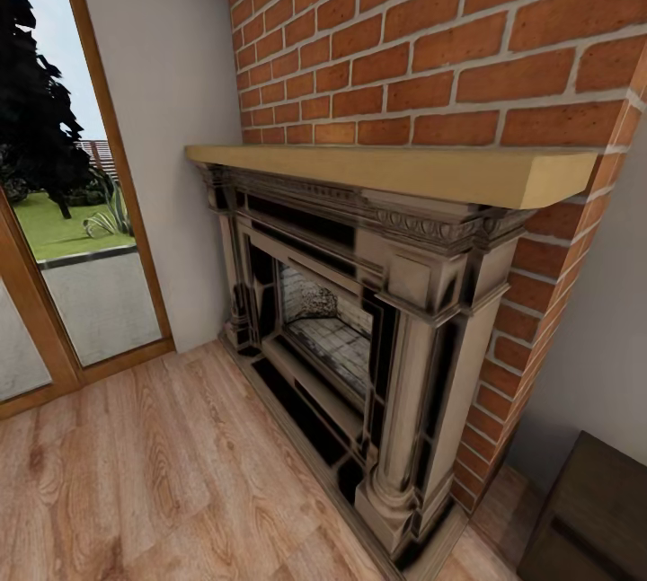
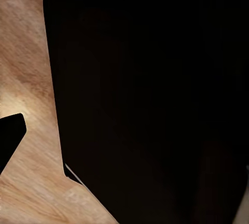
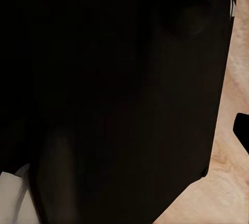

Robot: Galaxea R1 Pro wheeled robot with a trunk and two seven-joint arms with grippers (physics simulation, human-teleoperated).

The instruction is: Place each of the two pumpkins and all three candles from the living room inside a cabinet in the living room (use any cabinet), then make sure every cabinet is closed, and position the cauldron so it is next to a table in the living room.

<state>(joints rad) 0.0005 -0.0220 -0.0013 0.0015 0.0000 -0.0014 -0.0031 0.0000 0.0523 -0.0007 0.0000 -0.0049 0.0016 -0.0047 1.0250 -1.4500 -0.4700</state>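
Head: fireplace [image 1: 359, 330] on brick wall [image 1: 431, 33], glass door [image 1: 63, 204] to its left, wood floor [image 1: 153, 473]; dark cabinet [image 1: 593, 518] corner at lower right. Left wrist: dark mass over floor; gripper state untellable. Right wrist: likewise.

Light-brown wood-plank floor [image 1: 153, 473], ornate grey-black carved fireplace surround [image 1: 377, 330] standing on it against the red brick chimney wall [image 1: 431, 33], corner of a dark-brown wooden cabinet [image 1: 593, 518] at the floor's near right corner, glass door frame [image 1: 54, 365] along its left edge
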